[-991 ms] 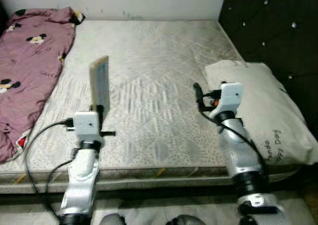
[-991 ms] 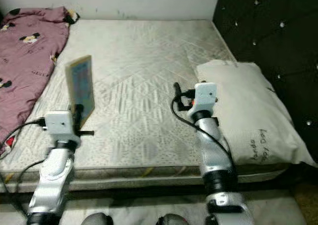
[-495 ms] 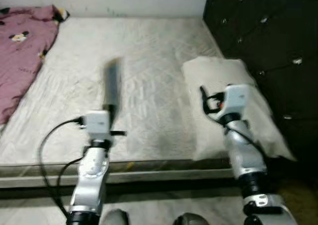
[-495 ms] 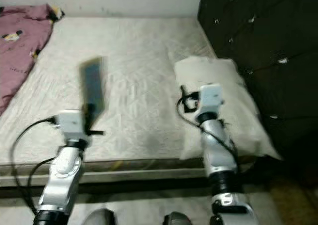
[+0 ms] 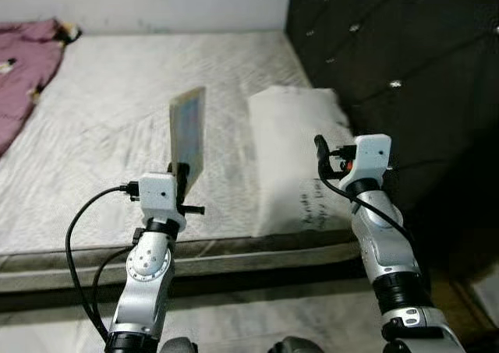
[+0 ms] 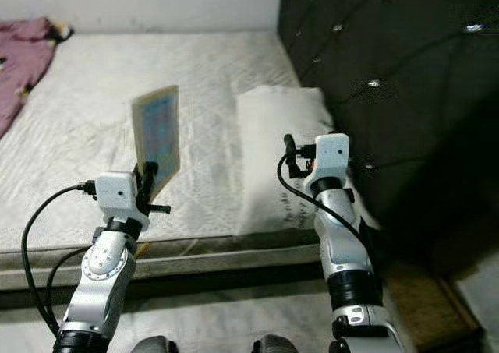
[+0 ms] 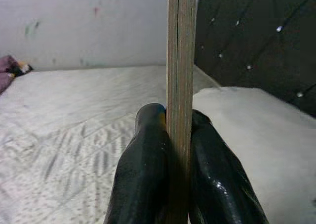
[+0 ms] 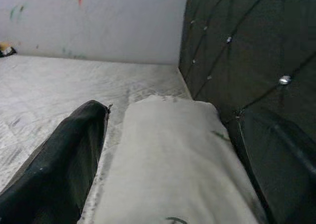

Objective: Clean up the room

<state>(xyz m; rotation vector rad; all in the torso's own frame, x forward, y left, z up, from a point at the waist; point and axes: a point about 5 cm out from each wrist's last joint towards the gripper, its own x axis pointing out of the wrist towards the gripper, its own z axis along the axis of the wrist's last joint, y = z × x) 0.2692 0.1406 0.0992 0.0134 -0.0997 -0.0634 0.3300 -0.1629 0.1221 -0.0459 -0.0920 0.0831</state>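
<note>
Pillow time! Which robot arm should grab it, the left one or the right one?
Probably the right. The right tool is open and empty, with the pillow lying just ahead between its fingers. The left tool is busy, shut on a thin book held upright.

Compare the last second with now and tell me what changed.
Mostly the camera swung right: the pink blanket slid to the left edge and more dark headboard came into view. The left gripper still clamps the thin book upright; the right gripper stays open before the pillow, which has not moved.
</note>
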